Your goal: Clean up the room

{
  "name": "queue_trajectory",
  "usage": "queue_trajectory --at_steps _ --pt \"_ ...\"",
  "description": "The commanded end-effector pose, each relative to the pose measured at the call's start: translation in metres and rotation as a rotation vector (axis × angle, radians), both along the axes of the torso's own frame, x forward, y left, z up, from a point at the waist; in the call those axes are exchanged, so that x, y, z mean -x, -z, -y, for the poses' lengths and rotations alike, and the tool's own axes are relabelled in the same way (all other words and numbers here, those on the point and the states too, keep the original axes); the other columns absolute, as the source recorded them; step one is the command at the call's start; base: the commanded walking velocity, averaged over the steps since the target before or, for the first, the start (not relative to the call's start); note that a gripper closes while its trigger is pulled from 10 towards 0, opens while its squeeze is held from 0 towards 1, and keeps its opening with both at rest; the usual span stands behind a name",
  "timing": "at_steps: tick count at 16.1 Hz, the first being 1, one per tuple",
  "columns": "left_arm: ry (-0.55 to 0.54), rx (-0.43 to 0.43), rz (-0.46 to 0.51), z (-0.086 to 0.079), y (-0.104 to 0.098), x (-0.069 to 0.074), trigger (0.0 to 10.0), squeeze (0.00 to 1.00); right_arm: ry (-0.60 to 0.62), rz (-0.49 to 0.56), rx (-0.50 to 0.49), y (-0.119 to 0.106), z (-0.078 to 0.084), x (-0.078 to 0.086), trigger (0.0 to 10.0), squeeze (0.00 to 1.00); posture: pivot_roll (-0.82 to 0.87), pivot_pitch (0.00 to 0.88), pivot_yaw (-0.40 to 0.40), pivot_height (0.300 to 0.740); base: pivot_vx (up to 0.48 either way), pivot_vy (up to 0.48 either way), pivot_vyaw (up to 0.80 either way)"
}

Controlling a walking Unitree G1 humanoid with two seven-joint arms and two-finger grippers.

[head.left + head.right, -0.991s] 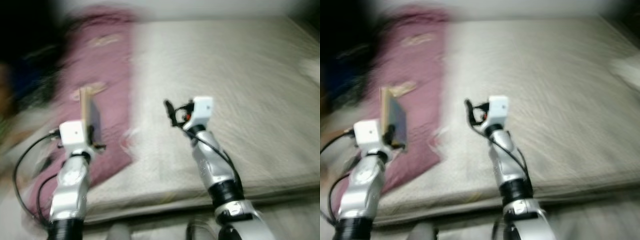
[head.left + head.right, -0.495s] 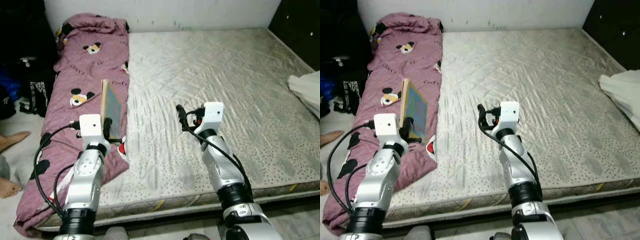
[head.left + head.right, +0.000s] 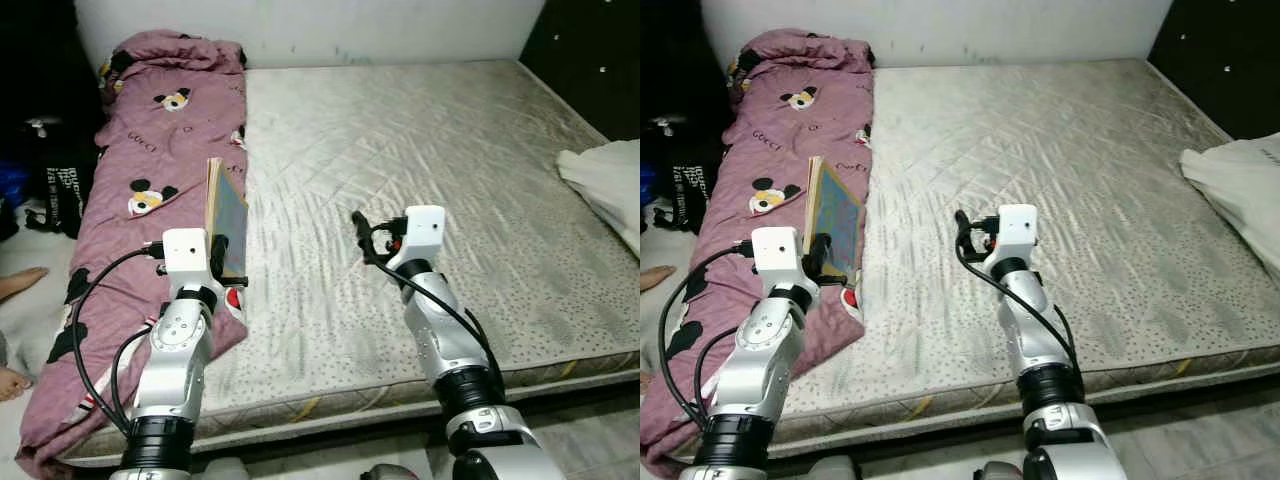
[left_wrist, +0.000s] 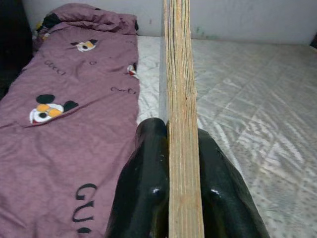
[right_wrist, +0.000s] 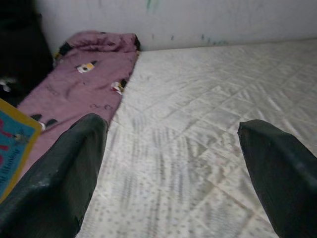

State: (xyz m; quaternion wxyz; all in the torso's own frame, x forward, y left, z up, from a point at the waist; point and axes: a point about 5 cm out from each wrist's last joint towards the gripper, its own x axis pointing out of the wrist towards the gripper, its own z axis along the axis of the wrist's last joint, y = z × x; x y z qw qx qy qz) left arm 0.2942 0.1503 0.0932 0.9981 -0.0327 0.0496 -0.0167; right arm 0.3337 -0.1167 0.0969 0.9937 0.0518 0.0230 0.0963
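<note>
- Bare mattress (image 3: 420, 150), pale grey-beige, quilted diamond stitching with a small dotted print; it takes up most of the room ahead.
- Mauve cartoon-mouse blanket (image 3: 140, 170) along the mattress's left side, bunched at the far end near the wall, its near end hanging over the mattress edge.
- White wall (image 3: 300, 30) behind the bed head, scuffed, with a few small greenish marks.
- Dark furniture (image 3: 590, 55) at far right, with small pale dots on it.
- White cloth (image 3: 605, 185) on the right mattress edge.
- Dark bags (image 3: 45, 170) on the floor, left.
- Pale floor (image 3: 590, 430) in front of the bed.
- A person's bare feet (image 3: 15, 285) at far left.
- Light even, soft.
</note>
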Motion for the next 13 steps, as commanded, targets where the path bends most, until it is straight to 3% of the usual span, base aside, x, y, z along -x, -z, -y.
queue_trajectory --at_steps 1,5,13 --pt "0.002 0.002 0.038 -0.0013 -0.0068 -0.0025 10.0 0.00 -0.007 0.016 0.013 -0.0048 -0.0029 -0.0033 10.0 0.00 -0.06 0.000 -0.017 0.740 0.000 -0.319 0.00" --pt "0.000 0.006 0.040 -0.0013 -0.0069 -0.0033 10.0 0.00 -0.005 0.020 0.024 -0.0050 -0.0031 -0.0039 10.0 0.00 -0.07 0.000 -0.017 0.740 0.000 -0.308 0.52" --pt "-0.002 0.018 0.043 -0.0007 -0.0067 -0.0037 10.0 0.00 0.010 0.020 0.034 -0.0042 -0.0012 -0.0047 10.0 0.00 -0.07 0.000 -0.020 0.740 0.000 -0.293 0.00"
